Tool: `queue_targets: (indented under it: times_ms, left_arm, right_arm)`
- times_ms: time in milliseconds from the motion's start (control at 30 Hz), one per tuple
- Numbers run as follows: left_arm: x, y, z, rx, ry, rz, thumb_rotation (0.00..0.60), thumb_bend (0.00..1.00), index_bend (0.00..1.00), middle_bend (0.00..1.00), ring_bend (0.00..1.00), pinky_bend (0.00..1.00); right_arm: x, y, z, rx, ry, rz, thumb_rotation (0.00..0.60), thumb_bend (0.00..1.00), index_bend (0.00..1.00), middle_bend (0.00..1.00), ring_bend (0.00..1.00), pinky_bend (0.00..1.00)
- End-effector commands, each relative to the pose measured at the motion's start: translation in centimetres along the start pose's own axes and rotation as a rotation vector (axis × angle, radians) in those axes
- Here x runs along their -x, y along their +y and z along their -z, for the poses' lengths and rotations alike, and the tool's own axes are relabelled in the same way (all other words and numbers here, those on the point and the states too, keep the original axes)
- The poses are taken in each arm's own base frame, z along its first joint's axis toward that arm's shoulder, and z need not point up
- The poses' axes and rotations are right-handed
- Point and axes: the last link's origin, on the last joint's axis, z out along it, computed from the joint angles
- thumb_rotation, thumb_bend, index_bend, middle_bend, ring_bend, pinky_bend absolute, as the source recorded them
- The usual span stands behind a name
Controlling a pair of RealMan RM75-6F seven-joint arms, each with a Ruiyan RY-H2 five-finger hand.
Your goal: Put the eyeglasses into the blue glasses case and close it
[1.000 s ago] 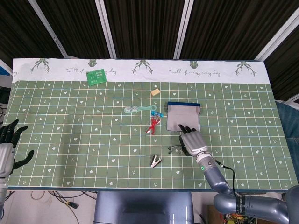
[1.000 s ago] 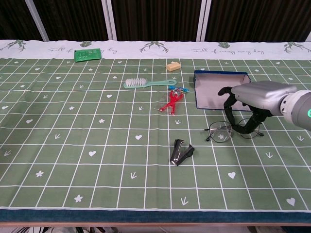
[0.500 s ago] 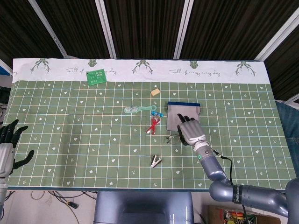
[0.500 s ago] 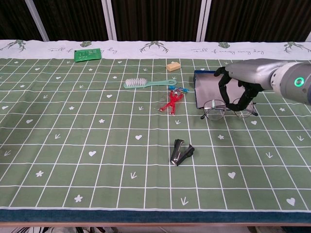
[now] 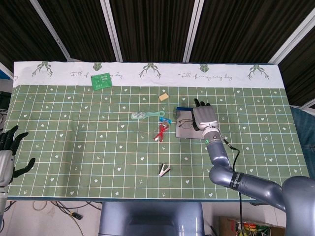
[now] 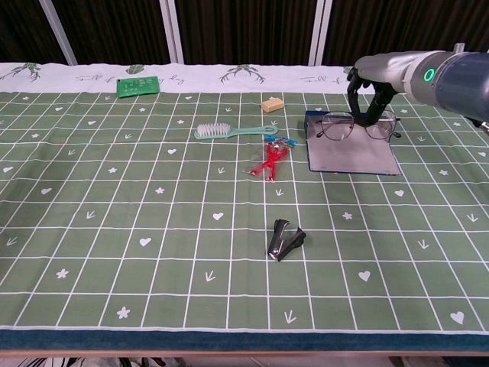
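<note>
The right hand (image 6: 372,90), at the upper right of the chest view, pinches the eyeglasses (image 6: 357,126) and holds them over the far part of the open blue glasses case (image 6: 350,153), lenses facing the camera. Whether the frame already touches the case cannot be told. To do this step well, the glasses should be lowered level into the tray of the case with the arms folded inside its rim, and released only once they rest flat, so the lid can swing shut freely. The left hand (image 5: 7,157), at the lower left of the head view, is empty with fingers spread, off the counter's (image 6: 114,214) edge.
</note>
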Motion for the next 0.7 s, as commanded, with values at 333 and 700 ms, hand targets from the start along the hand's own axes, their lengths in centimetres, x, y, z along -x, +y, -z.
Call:
queue_targets:
  times_ms: [333,700]
  left_arm:
    - [0.0,-0.1,-0.1,-0.011,-0.002,0.003,0.6,0.27,0.17,0.0,0.0,0.0]
    - [0.0,-0.1,-0.1,-0.016,-0.006,-0.001,0.6,0.27,0.17,0.0,0.0,0.0]
  right_arm:
    - [0.9,-0.7,-2.9,0.015,-0.002,0.016,0.6,0.48,0.63,0.08,0.14,0.2]
    - [1.9,0.4,-4.0,0.037,-0.023,0.012,0.6,0.48,0.63,0.08,0.14,0.2]
